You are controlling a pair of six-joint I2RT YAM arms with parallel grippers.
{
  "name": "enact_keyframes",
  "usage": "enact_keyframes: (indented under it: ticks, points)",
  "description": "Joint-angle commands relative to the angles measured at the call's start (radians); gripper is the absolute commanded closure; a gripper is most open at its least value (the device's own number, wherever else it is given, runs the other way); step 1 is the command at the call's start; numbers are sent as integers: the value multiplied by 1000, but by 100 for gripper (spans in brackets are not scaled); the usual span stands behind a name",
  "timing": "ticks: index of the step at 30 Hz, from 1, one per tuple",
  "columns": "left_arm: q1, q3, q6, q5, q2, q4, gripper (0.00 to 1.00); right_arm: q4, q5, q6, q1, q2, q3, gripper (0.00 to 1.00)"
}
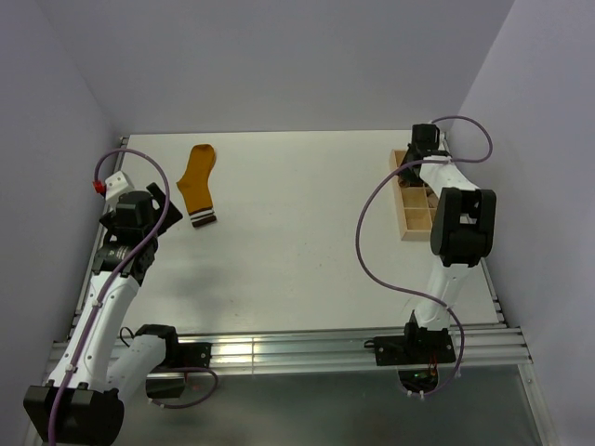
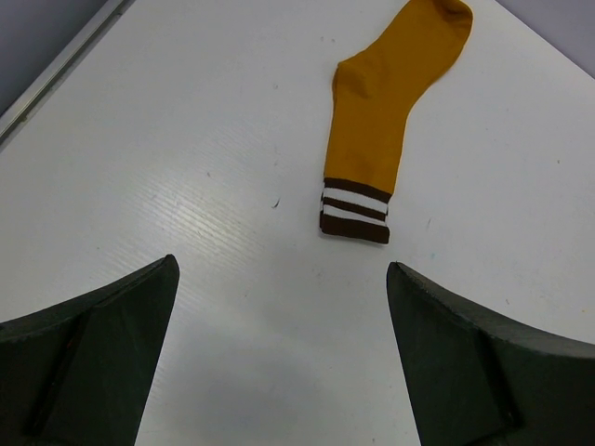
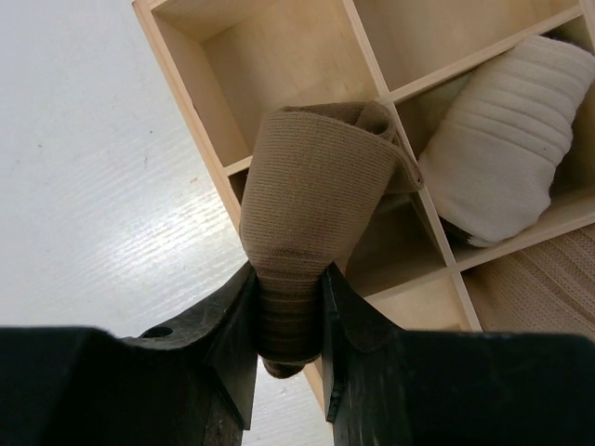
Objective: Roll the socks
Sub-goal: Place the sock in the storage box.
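My right pincer [image 3: 288, 283] is clamped on the rolled tan sock [image 3: 316, 177] over a box [image 3: 186, 98] cell just ahead, while my left pincer [image 2: 281, 268], jaws wide apart, sits nearer the orange sock [image 2: 386, 111], which lies ahead and slightly right, cuff nearest, length running away.

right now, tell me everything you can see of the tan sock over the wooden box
The tan sock is ribbed knit fabric, rolled or folded into a thick bundle. Its darker brown end is pinched between the fingers of the right gripper; the rest stands out over the wooden divided box, above a divider. Whether it touches the wood cannot be told. A cream-white bundle lies in the compartment beside it.
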Motion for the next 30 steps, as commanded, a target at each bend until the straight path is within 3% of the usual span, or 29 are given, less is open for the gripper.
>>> enact_keyframes:
  ticks: [1, 11, 30]
  points:
    - [-4, -8, 14, 16, 2, 21, 0, 62, -71, 65, -30, 15, -22, 100]
    - [-4, -9, 16, 28, 6, 24, 1, 31, -90, 114, -76, 55, -23, 100]
    - [-4, -11, 17, 49, 13, 27, 0, -254, -2, 107, -87, 202, 176, 100]
